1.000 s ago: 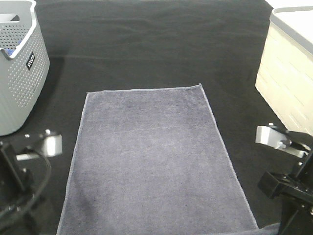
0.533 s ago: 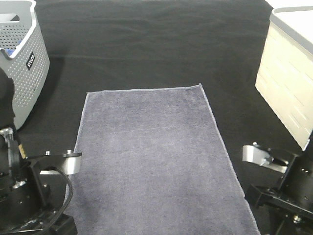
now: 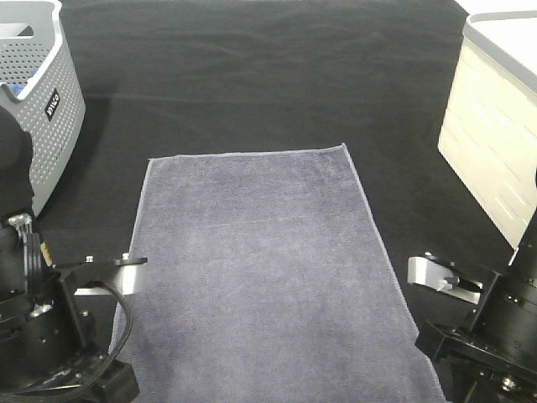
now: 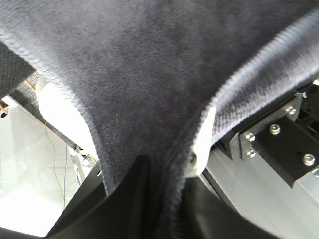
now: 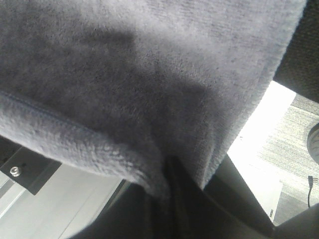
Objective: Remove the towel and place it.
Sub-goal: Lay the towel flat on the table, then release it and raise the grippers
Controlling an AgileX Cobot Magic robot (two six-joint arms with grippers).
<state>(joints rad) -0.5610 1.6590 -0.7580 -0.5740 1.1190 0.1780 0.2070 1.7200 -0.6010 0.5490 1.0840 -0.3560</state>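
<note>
The towel [image 3: 260, 269], bluish-grey plush with a lighter hem, lies flat and spread on the black table cloth, long side running from front to back. My left arm [image 3: 59, 327] stands at its near left corner and my right arm [image 3: 487, 327] at its near right corner; in the high view the arms hide the fingertips. In the left wrist view the towel's hem [image 4: 199, 119] folds down into the narrow gap of my left gripper [image 4: 159, 172], pinched there. The right wrist view shows a fold of the towel [image 5: 114, 89] squeezed in my right gripper [image 5: 167, 174].
A grey perforated basket [image 3: 33, 109] stands at the back left. A cream box [image 3: 495, 143] with a grey rim stands at the right edge. The black table cloth [image 3: 268, 75] stretches bare beyond the towel's far end.
Both arms have moved down a little at the towel's near corners. The towel itself lies as before.
</note>
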